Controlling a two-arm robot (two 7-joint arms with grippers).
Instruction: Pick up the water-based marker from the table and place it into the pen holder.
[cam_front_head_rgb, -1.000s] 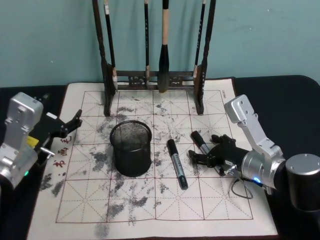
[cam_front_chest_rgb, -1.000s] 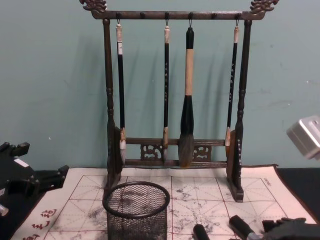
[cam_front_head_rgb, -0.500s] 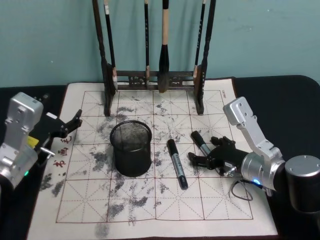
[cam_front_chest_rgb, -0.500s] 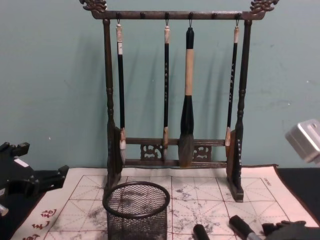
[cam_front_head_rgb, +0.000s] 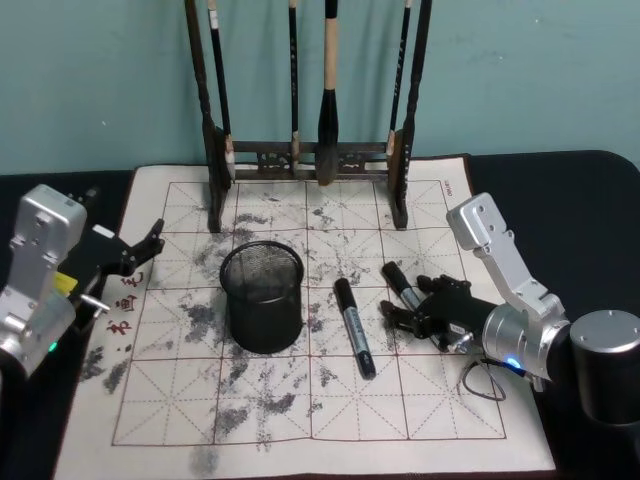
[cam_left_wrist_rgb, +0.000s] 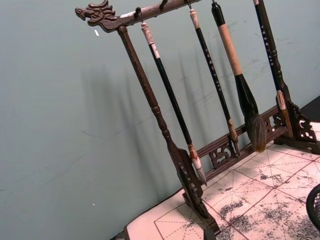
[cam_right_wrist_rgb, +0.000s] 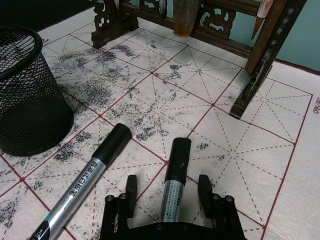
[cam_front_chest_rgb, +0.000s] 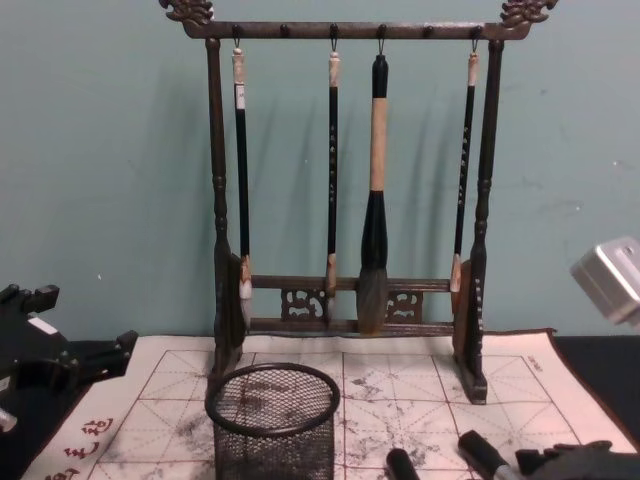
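A black bench (cam_front_head_rgb: 590, 190) carries a pale grid mat (cam_front_head_rgb: 300, 420) smudged with ink. The mat has red brush characters near its left edge and small red print along its right edge that seems to read "deli". On the mat's left half stands the pen holder (cam_front_head_rgb: 262, 300), a black mesh cup, upright. Two black-capped markers lie flat to its right. The nearer-in marker (cam_front_head_rgb: 353, 327) lies just right of the cup, apart from it, and its silver barrel has dark printed characters too small to read. The right-hand marker (cam_front_head_rgb: 395, 277) lies a little farther right, with small print on its grey barrel that is also unreadable. The right claw (cam_front_head_rgb: 405, 298) is low over the mat and open. One finger (cam_right_wrist_rgb: 131, 192) is on each side of this marker's barrel, and neither presses it. The left claw (cam_front_head_rgb: 140, 255) hangs at the mat's left edge, well apart from the cup; I cannot tell whether it is open or closed. At the far side stands a dark wooden rack (cam_front_chest_rgb: 350, 300) with carved ends, with four brushes (cam_front_chest_rgb: 374, 180) hanging from its top bar.
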